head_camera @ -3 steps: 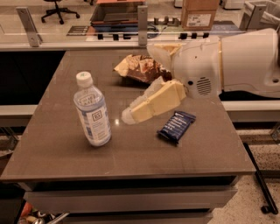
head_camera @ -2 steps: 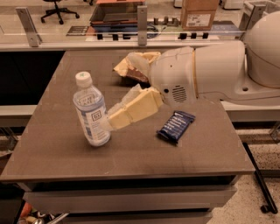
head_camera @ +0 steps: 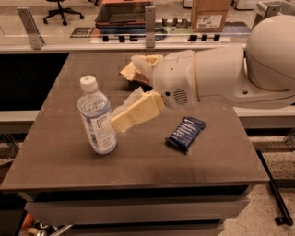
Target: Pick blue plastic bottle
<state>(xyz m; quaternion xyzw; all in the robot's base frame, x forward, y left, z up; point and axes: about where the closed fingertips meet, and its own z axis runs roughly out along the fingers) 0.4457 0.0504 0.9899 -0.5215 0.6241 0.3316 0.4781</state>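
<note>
The blue plastic bottle (head_camera: 97, 122) stands on the left half of the brown table (head_camera: 60, 161). It is clear and bluish with a white cap and a white label, and its top leans slightly left. My gripper (head_camera: 115, 120), cream-coloured, reaches in from the right on the big white arm (head_camera: 221, 78). Its tip is at the bottle's right side, level with the label and touching it or nearly so.
A flat dark-blue snack wrapper (head_camera: 185, 132) lies on the table right of the gripper. A crumpled tan snack bag (head_camera: 133, 69) lies at the back, partly behind the arm. Behind the table is a counter with posts and a cardboard box (head_camera: 210, 14).
The gripper and arm have moved left across the table, from about midway to right up against the bottle. The bottle and the wrapper have stayed in place.
</note>
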